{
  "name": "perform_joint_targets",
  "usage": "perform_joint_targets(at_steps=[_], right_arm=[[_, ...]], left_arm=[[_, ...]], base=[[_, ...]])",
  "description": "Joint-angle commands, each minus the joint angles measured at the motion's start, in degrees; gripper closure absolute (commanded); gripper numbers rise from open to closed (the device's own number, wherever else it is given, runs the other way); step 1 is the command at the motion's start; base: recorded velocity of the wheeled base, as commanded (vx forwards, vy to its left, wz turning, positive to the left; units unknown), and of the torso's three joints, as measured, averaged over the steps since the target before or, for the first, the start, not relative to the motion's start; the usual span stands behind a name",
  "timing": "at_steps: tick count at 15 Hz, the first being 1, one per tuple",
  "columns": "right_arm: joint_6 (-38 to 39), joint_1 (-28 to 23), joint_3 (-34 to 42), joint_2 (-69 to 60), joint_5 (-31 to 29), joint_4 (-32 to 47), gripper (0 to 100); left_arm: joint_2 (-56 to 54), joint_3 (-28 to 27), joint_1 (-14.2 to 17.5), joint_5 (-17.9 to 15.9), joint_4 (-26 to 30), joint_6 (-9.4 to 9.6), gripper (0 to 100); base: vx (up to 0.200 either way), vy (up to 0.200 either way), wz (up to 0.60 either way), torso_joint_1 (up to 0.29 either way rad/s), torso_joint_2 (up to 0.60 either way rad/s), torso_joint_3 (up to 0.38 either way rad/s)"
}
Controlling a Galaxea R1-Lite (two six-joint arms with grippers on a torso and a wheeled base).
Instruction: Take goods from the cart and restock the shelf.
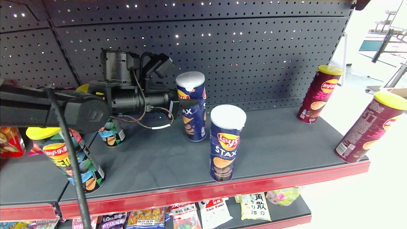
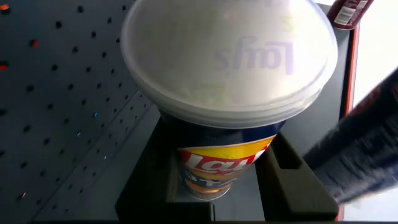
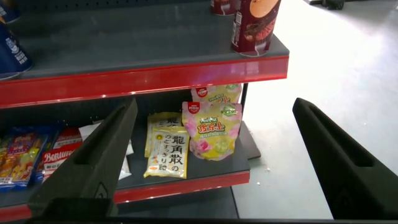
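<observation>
Two blue chip cans with white plastic lids stand upright on the dark grey shelf (image 1: 152, 159). The rear blue can (image 1: 193, 108) is near the perforated back panel (image 1: 254, 57), with its base on the shelf deck. Its wall carries a yellow-and-red logo, white lettering and a picture of chips. The left gripper (image 2: 221, 183) is clamped on this can just below the lid, one finger (image 2: 149, 186) against each side. The front blue can (image 1: 226, 144) stands apart from it, at the red front edge of the shelf.

The same shelf holds four more cans, all with yellow lids:
- One maroon can (image 1: 319, 94) at the back of the right end.
- A second maroon can (image 1: 369, 128) at the front right corner.
- One multicoloured can (image 1: 71, 162) at the front left.
- Another multicoloured can (image 1: 111, 133) behind it.

The lower shelf (image 3: 186, 186) holds snack bags (image 3: 210, 130) lying side by side.

The right gripper (image 3: 214, 106) hangs in front of the lower shelf, fingers spread wide and holding nothing.

The left arm covers the upper half of the rear multicoloured can. The frame edge cuts off the red packs (image 1: 11, 141) at the far left.
</observation>
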Motion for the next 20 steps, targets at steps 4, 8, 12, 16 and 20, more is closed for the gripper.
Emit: perform_joint_targets(at_steps=[4, 8, 12, 16, 20], right_arm=[[-0.02, 0.00, 0.01, 0.05, -0.01, -0.02, 0], [-0.02, 0.00, 0.10, 0.05, -0.01, 0.06, 0], [-0.02, 0.00, 0.01, 0.05, -0.01, -0.02, 0], [-0.02, 0.00, 0.10, 0.05, -0.01, -0.02, 0], [-0.02, 0.00, 0.01, 0.05, -0.01, -0.02, 0]], left_arm=[[4.69, -2.86, -1.26, 0.12, -2.70, -0.25, 100], [6.10, -3.74, -1.26, 0.12, -2.70, -0.60, 100], [8.12, -5.32, -2.05, 0.21, -5.16, -2.00, 100], [8.91, -5.76, -2.05, 2.05, -6.39, -3.67, 100], [9.08, -5.67, -2.05, 3.28, -6.56, -3.94, 100]], base=[[0.000, 0.000, 0.00, 0.000, 0.00, 0.000], [0.000, 0.000, 0.00, 0.000, 0.00, 0.000], [0.000, 0.000, 0.00, 0.000, 0.00, 0.000], [0.000, 0.000, 0.00, 0.000, 0.00, 0.000], [0.000, 0.000, 0.00, 0.000, 0.00, 0.000]])
